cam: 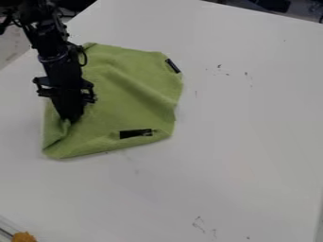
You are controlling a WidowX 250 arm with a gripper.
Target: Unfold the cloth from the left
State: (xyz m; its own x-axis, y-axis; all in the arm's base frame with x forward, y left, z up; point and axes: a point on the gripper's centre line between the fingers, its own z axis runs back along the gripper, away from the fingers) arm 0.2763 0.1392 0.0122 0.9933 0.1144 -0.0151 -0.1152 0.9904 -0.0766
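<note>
The largest thing I see in my camera view is the white table (pixel 246 137), running off past the right and bottom edges of my view. Next in size is the green cloth (pixel 129 94), lying on the table in the upper left part of my view. It is not flat: soft creases slant across its middle toward the right side, and its lower left part is folded and rumpled, with a lifted ridge there. Over the cloth's left side I have the black arm (pixel 52 45), which comes in from the upper left corner and slants down. At its end, my gripper (pixel 71 121) points down into the rumpled lower left part of the cloth, its tip right at the bunched fabric. I can't tell from here whether it is open or closed, or whether it has hold of any cloth. Two black strips sit on the cloth, the longer one (pixel 135 133) near the bottom edge and the shorter one (pixel 173 65) at the upper right edge. A small orange thing (pixel 24 237) shows at the bottom left corner. Smallest are the thin dark marks (pixel 199 224) on the table.
</note>
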